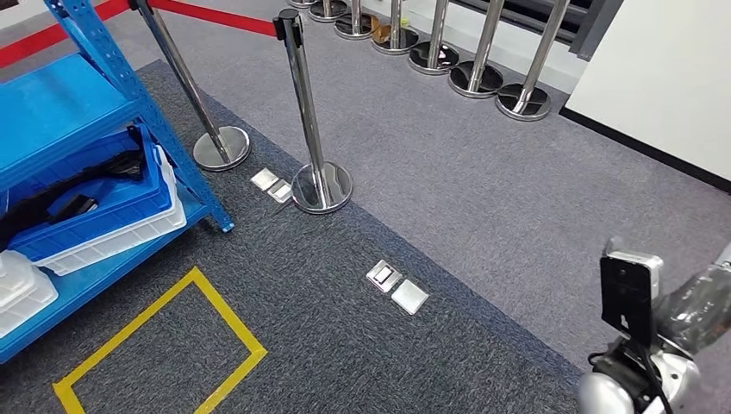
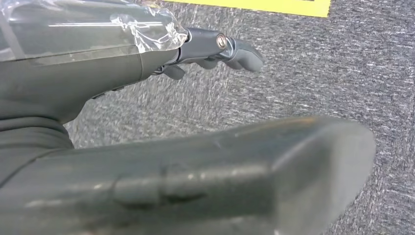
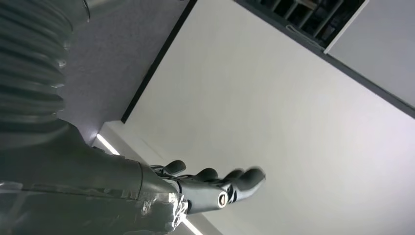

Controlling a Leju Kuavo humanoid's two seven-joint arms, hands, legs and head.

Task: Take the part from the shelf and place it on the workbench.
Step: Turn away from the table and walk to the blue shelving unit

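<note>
The left hand [image 2: 215,49] hangs over grey carpet [image 2: 342,73], fingers stretched out and slightly apart, holding nothing; a strip of yellow floor tape [image 2: 274,6] lies just beyond the fingertips. The right hand [image 3: 215,188] is likewise empty, its fingers extended and loosely spread, with a white wall [image 3: 274,107] beyond it. In the head view the right arm [image 1: 664,345] enters at the lower right, well apart from everything else.

Far to the left of that arm stands a blue shelf [image 1: 103,60]. On its lower level sits a blue bin [image 1: 103,203] nested in a white bin [image 1: 129,233]; the blue bin holds dark, strap-like parts [image 1: 78,185], too tangled to count. Beside them, at the edge, is a stack of white containers [image 1: 21,289]; their contents cannot be told.

A yellow taped rectangle [image 1: 172,345] marks the carpet before the shelf. Two chrome stanchions [image 1: 315,129] carry a red belt [image 1: 207,13]; at least six more line the far wall. Two pairs of metal floor plates [image 1: 396,286] sit in the carpet.
</note>
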